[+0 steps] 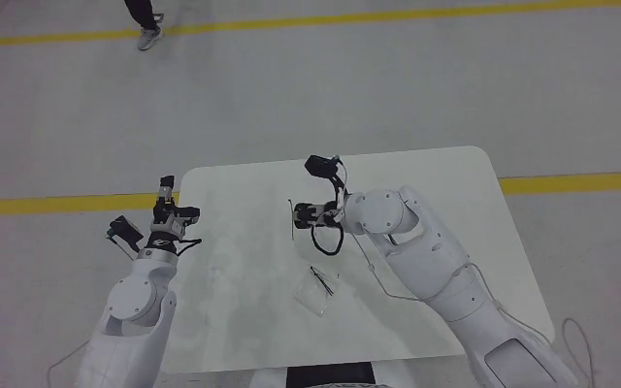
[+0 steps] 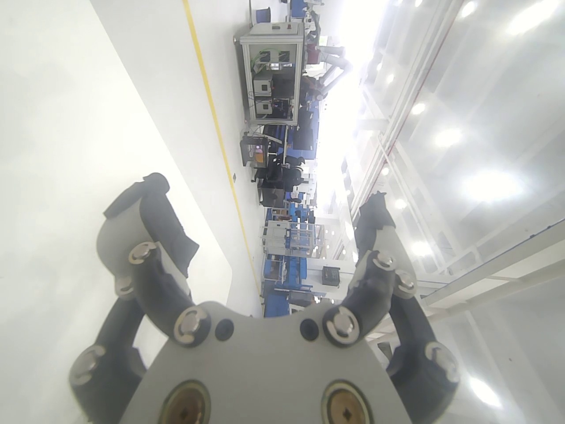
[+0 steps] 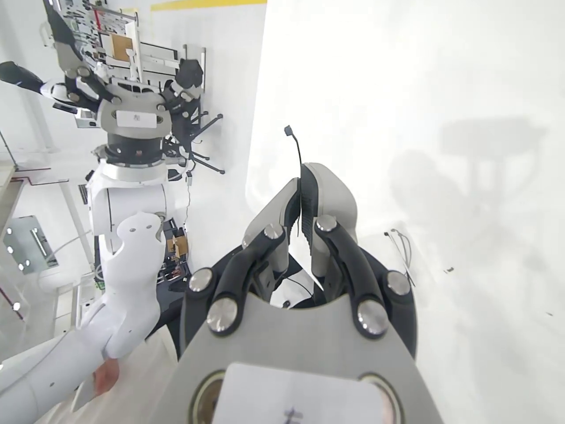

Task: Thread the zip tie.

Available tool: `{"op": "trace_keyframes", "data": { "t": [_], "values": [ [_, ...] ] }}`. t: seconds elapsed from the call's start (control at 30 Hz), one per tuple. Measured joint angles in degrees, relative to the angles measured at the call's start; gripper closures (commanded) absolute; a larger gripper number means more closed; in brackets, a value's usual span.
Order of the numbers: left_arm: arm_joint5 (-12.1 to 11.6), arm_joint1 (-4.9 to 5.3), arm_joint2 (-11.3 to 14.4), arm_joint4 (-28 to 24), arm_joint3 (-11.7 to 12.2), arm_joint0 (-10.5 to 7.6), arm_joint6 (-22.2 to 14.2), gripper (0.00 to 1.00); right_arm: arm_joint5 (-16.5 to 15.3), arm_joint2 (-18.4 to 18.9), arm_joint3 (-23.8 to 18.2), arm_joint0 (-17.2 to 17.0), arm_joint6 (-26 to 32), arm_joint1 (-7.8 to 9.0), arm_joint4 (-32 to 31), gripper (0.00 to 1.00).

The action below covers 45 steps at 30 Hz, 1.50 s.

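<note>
- The white surface (image 1: 437, 184) has rounded corners. Most of its top lies bare, with wide room on the far and right parts.
- A yellow floor line (image 1: 58, 204) meets the surface's left and right edges.
- The left pincer (image 1: 170, 197) sits at the left edge of the surface, well apart from the right one. The left wrist view shows it (image 2: 265, 196) spread wide with nothing between its fingers, one finger over the surface and the other out past the edge.
- The right arm bends in from the near right corner, and its pincer (image 1: 303, 213) sits over the middle of the surface, pointing toward the left arm.
- In the right wrist view the right pincer (image 3: 302, 178) is clamped on the strap of the black zip tie (image 3: 295, 147). The tie's head end sticks out beyond the fingertips, clear of the surface; the top view shows it (image 1: 291, 218) as a thin dark line just left of the pincer.
- Spare ties (image 1: 320, 281) lie flat on the surface, near the right forearm on the side toward the robot.
</note>
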Motion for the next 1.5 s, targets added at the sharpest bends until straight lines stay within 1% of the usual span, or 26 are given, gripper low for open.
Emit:
{"op": "trace_keyframes", "data": {
  "t": [0.13,0.33,0.4,0.47,0.83,1.0,1.1,1.33,1.43,1.5],
  "values": [
    [0.00,0.00,0.00,0.00,0.00,0.00,0.00,0.00,-0.02,-0.18,6.30,3.95,-2.80,-2.01,3.63,1.00],
    [0.00,0.00,0.00,0.00,0.00,0.00,0.00,0.00,-0.02,-0.80,17.27,10.43,-5.18,-5.66,7.39,1.00],
    [0.00,0.00,0.00,0.00,0.00,0.00,0.00,0.00,-0.02,-0.93,19.34,11.72,-5.65,-6.61,8.28,1.00],
    [0.00,0.00,0.00,0.00,0.00,0.00,0.00,0.00,-0.02,-0.93,19.86,12.10,-5.87,-6.90,8.58,1.00],
    [0.00,0.00,0.00,0.00,0.00,0.00,0.00,0.00,-0.02,-0.92,19.74,12.03,-5.84,-6.85,8.53,1.00],
    [0.00,0.00,0.00,0.00,0.00,0.00,0.00,0.00,-0.03,-0.86,19.68,11.66,-8.22,-7.02,9.20,1.00],
    [0.00,0.00,0.00,0.00,0.00,0.00,0.00,0.00,-0.01,-0.45,21.48,12.58,-9.25,-7.52,11.21,1.00],
    [0.00,0.00,0.00,0.00,0.00,0.00,0.00,0.00,-0.02,0.25,27.69,15.04,-11.04,-9.35,18.44,1.00],
    [0.00,0.00,0.00,0.00,0.00,0.00,0.00,0.00,-0.02,0.51,29.12,15.60,-10.97,-9.80,21.04,1.00],
    [0.00,0.00,0.00,0.00,0.00,0.00,0.00,0.00,-0.02,0.54,29.26,15.68,-10.96,-9.84,21.36,1.00]
  ]
}}
